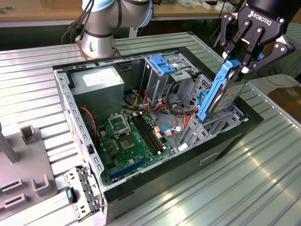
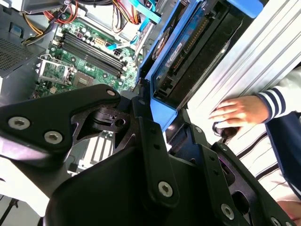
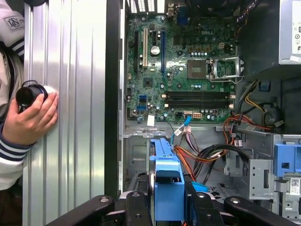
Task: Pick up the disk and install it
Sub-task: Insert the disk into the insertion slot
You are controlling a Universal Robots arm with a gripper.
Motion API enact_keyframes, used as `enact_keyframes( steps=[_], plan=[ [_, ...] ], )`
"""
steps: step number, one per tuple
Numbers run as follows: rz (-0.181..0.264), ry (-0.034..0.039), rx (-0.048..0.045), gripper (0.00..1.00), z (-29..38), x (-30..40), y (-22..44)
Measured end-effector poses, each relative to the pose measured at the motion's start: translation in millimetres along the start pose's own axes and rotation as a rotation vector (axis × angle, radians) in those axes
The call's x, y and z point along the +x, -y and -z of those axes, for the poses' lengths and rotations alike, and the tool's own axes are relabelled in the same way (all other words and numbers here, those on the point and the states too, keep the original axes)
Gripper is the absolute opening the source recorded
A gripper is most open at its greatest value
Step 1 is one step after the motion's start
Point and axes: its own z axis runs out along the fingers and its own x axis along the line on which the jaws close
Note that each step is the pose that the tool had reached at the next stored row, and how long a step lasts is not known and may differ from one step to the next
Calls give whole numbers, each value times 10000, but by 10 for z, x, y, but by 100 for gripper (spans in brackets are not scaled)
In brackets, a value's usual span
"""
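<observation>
One disk, clenched in my claw at its upper end; fingers pinch the blue carrier rail from both sides. Disk stands on edge, tilted, over the open computer case on the surface, toward the exterior view's right. Lower end sits down at the grey drive cage, next to the motherboard. Can't tell whether it touches the cage walls or hangs just clear.

My read: this is the insertion step. Disk is roughly lined up with the cage, not seated.

How to do it well, as I judge it:
- Square the tilt to the cage guides before pushing. A skewed carrier will likely bind on the sheet metal.
- Grip is high on the disk, so the low end can swing. Go slow and straight along the disk's long axis.
- Orange cables lie just beside the slot in the first wrist view. Snag risk; they mustn't get trapped under the carrier.
- Blue bracket on the tall bay is well apart, no issue.
- Person's hand rests on the surface outside the case wall, holding a small black object. Clear of my path, worth watching.
</observation>
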Motion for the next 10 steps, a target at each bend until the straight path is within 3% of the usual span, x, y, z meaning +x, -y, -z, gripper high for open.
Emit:
enact_keyframes(
  steps=[10],
  plan=[
    [0,-1,0,37,-48,-3,4]
  ],
)
